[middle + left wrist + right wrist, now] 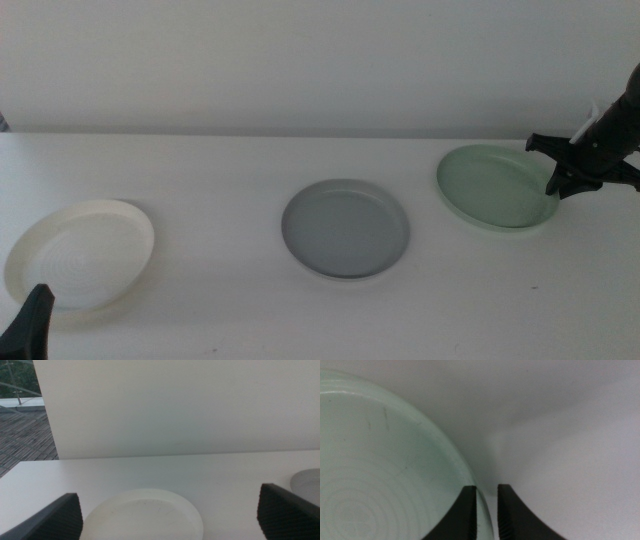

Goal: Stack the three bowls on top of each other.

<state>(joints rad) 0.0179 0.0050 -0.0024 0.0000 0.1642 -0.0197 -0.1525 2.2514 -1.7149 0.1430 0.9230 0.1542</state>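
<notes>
Three bowls stand apart in a row on the white table. The cream-white ridged bowl [82, 252] is at the left, the grey bowl [345, 228] in the middle, the mint green bowl [497, 188] at the right. My right gripper [556, 180] is at the mint bowl's right rim. In the right wrist view its jaws [486, 489] are nearly together with the mint bowl's rim [395, 470] between them. My left gripper [30, 325] waits high at the front left, open and empty, just in front of the cream bowl [142, 515].
A white wall rises behind the table [220, 170]. The grey bowl's edge [307, 480] shows at the side of the left wrist view. Bare tabletop lies between the bowls.
</notes>
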